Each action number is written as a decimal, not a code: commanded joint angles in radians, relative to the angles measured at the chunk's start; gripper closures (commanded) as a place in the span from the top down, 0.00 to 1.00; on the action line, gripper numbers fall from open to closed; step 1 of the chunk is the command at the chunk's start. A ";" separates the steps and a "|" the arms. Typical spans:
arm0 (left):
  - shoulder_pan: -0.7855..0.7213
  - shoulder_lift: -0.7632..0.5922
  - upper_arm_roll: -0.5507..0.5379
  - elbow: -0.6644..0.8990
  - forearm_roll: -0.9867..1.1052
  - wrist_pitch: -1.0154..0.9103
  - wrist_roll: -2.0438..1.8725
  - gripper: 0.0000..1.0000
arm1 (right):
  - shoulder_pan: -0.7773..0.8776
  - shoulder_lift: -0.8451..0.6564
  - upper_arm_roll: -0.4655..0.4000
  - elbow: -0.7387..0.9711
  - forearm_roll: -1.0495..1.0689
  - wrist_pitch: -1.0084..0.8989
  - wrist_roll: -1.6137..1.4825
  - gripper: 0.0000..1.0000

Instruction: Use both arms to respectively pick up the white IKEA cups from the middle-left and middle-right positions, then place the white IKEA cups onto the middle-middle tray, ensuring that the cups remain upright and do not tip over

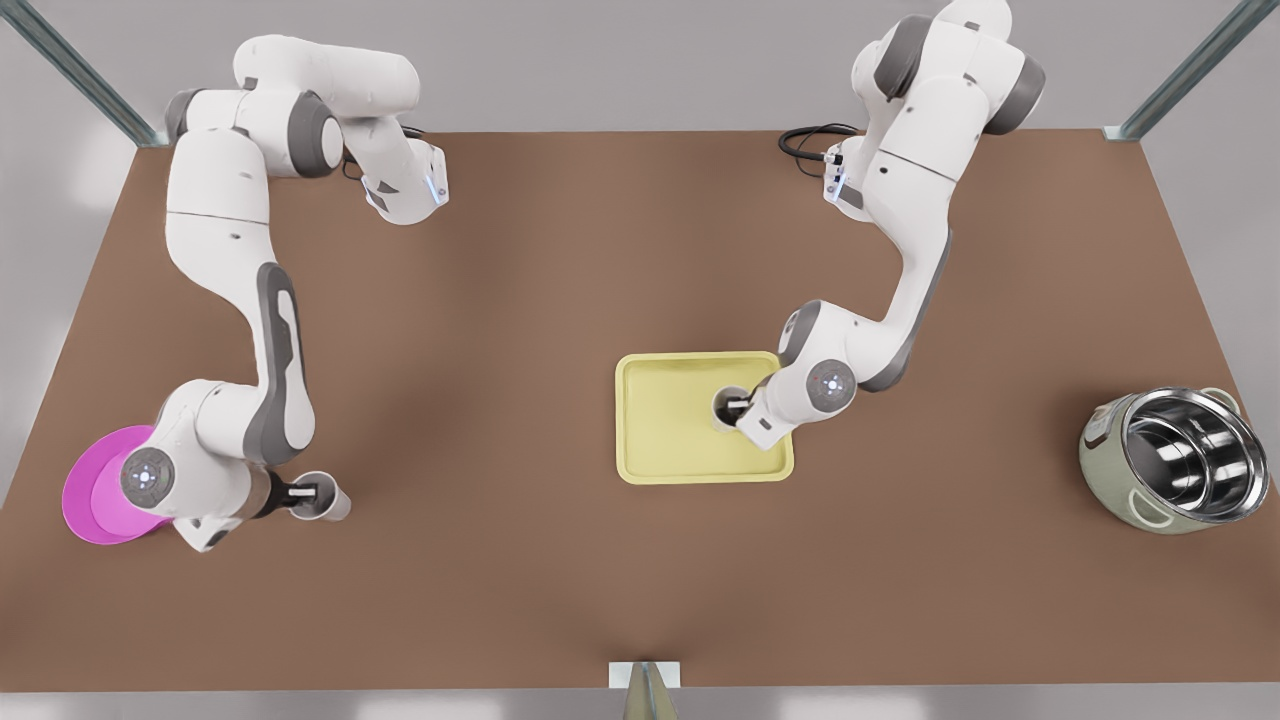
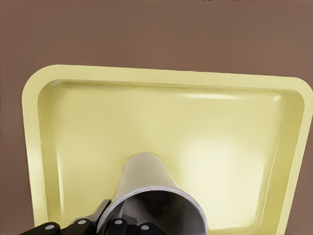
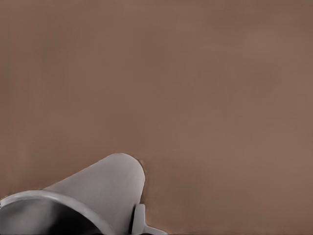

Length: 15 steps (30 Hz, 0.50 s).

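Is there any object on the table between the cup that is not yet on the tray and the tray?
Nothing visible. The right gripper holds that cup; only bare table lies between it and the tray, where the left gripper has its cup.

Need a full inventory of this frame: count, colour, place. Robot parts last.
white IKEA cups: 2, off-white; one over the tray, one above bare table on the front view's left
tray: 1, pale yellow, table middle
plate: 1, magenta-pink, front view's left, partly under an arm
pot: 1, grey-green, steel-lined, front view's right
table: 1, brown
left gripper: black, on the tray cup's rim
right gripper: black, on the other cup's rim
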 commanded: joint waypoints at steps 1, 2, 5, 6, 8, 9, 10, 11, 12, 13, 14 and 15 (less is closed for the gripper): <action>0.001 -0.001 0.001 -0.013 0.000 0.049 -0.275 0.21 | 0.098 -0.048 0.001 0.003 0.003 -0.086 -0.114 0.21; 0.002 -0.001 0.001 -0.016 0.000 0.048 -0.277 0.21 | 0.147 -0.053 0.003 0.006 0.006 -0.086 -0.116 0.21; 0.008 0.001 -0.001 -0.021 0.000 0.049 -0.275 0.37 | 0.307 -0.044 0.059 0.016 0.016 -0.071 -0.103 0.21; 0.008 0.001 0.001 -0.020 0.000 0.049 -0.275 0.53 | 0.365 -0.039 0.059 0.021 0.017 -0.051 -0.100 0.21; 0.010 0.001 -0.001 -0.021 0.000 0.049 -0.275 0.64 | 0.437 -0.032 0.065 0.024 0.034 0.004 -0.093 0.21; 0.013 0.002 -0.001 -0.020 0.000 0.049 -0.275 0.69 | 0.459 -0.013 0.065 0.029 0.074 0.009 -0.091 0.21; 0.013 0.001 -0.001 -0.020 0.000 0.049 -0.275 0.86 | 0.485 0.001 0.065 0.036 0.118 0.023 -0.079 0.21; 0.013 -0.002 -0.005 -0.021 0.000 0.046 -0.277 1.00 | 0.523 0.018 0.065 0.033 0.135 0.078 -0.015 0.21; 0.028 -0.002 -0.024 -0.021 0.000 0.041 -0.280 1.00 | 0.557 0.039 0.065 0.032 0.137 0.135 0.062 0.21; 0.037 -0.004 -0.030 -0.021 0.000 0.041 -0.282 1.00 | 0.585 0.062 0.065 0.032 0.140 0.190 0.130 0.21; 0.039 -0.004 -0.030 -0.021 0.000 0.040 -0.282 1.00 | 0.606 0.077 0.065 0.035 0.140 0.222 0.203 0.21; 0.039 -0.004 -0.030 -0.021 0.000 0.040 -0.282 1.00 | 0.623 0.090 0.065 0.050 0.140 0.230 0.259 0.21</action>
